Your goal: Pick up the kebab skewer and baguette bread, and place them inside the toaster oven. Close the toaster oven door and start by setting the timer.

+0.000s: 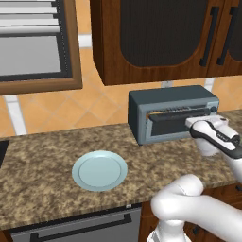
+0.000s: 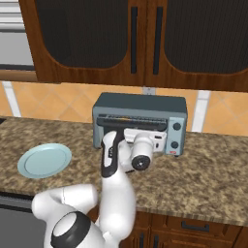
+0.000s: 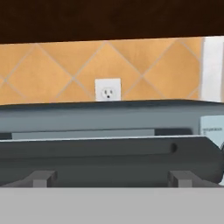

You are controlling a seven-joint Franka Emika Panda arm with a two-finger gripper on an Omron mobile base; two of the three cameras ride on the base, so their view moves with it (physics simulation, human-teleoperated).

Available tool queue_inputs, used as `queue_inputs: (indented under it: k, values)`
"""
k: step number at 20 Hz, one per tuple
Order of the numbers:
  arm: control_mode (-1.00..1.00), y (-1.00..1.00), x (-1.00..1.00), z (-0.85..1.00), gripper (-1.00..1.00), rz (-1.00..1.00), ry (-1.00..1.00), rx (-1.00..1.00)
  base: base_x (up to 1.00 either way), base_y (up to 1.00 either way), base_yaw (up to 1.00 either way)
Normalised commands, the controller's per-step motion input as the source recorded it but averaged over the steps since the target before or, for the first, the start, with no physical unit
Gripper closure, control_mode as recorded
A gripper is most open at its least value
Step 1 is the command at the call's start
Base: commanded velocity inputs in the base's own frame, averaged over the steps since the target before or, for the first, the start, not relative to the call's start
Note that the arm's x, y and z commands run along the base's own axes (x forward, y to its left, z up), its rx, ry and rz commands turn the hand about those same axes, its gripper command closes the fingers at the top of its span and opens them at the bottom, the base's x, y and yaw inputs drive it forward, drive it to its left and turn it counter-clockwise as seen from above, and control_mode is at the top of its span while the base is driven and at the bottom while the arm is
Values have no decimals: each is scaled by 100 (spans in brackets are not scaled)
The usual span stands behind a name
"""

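Note:
The blue-grey toaster oven (image 1: 142,106) (image 2: 140,102) stands on the counter against the tiled wall. Its door (image 1: 172,124) (image 2: 157,135) is nearly upright, with a thin gap along its top edge where the wire rack shows. My gripper (image 1: 193,124) (image 2: 138,131) is right at the door's front, open, level with the dark bar handle (image 3: 109,157). In the hand view that handle runs across very close. Black knobs (image 2: 177,127) sit down the oven's right side. The kebab skewer and the baguette bread are hidden from me.
A pale blue plate (image 1: 99,170) (image 2: 44,160) with nothing on it lies on the granite counter (image 1: 42,160) left of the oven. Dark wooden cabinets (image 2: 97,38) hang above. A wall outlet (image 3: 107,89) is behind the oven. A dishwasher front (image 1: 75,227) is below the counter edge.

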Motion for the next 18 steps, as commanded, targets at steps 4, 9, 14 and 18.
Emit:
queue_inputs:
  k: [4,9,14,18]
  values:
    - [-100,19,26,0,-100,0,0,-1,0,0,0]
    - [-100,13,24,0,-100,0,1,0,0,0,0]
    - [-100,8,18,0,-100,0,1,0,0,0,0]
    - [-100,7,17,0,-100,0,1,0,0,0,0]
